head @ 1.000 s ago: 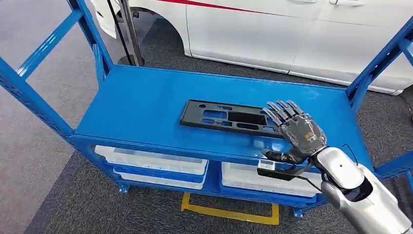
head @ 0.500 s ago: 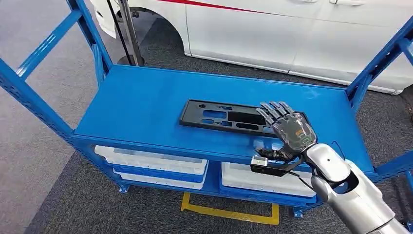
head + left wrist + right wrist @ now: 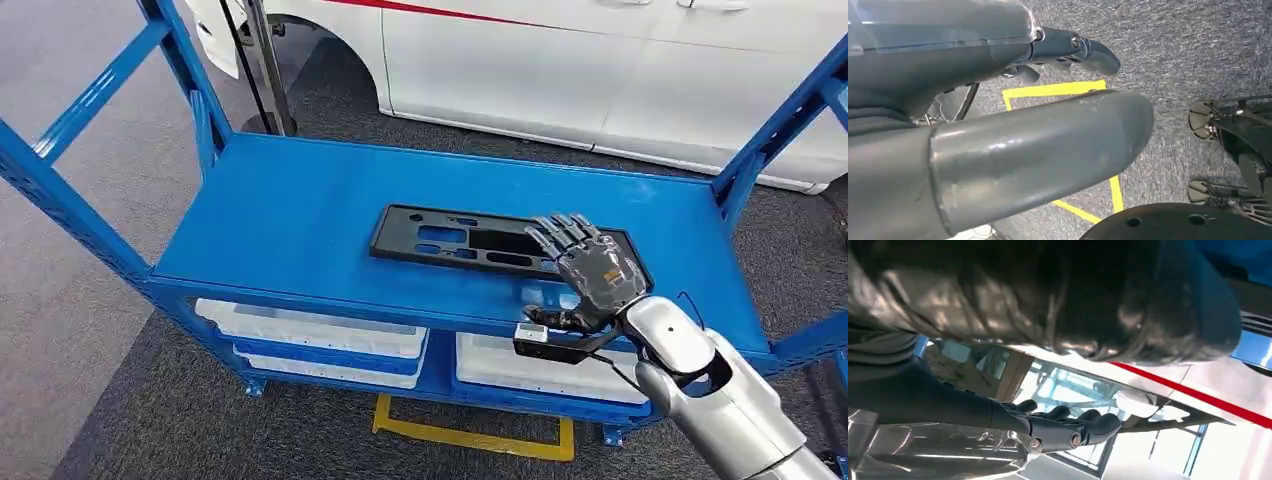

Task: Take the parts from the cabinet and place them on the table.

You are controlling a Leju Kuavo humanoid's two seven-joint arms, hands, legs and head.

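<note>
Overhead, a blue cabinet [image 3: 300,215] was seen from the head view, its top shelf carrying one flat black part [image 3: 470,240]. The part was a long plastic panel with several cut-outs, laid flat and set nearer the shelf's right edge than its left, roughly midway between the front and back edges. The right hand [image 3: 592,272] was held over the part's right end, close to the front edge of the shelf, with its dark fingers [image 3: 560,232] spread apart and extended toward the back edge; nothing was gripped in it. Whether the palm touched the part could not be told. The thumb was seen near the shelf's front lip. A small black-and-white wrist camera [image 3: 545,343] was noted beneath the wrist, in front of the shelf edge.

White bins [image 3: 320,335] were stored on the lower shelf under the front edge. A white car [image 3: 600,70] with a red stripe stood beyond the cabinet's back edge, on grey carpet [image 3: 80,330]. Yellow floor tape [image 3: 470,435] was marked below the cabinet.

The left hand [image 3: 998,125] was seen in the left wrist view, hanging above the carpet with nothing held; its thumb and fingers [image 3: 1098,55] were seen apart.
</note>
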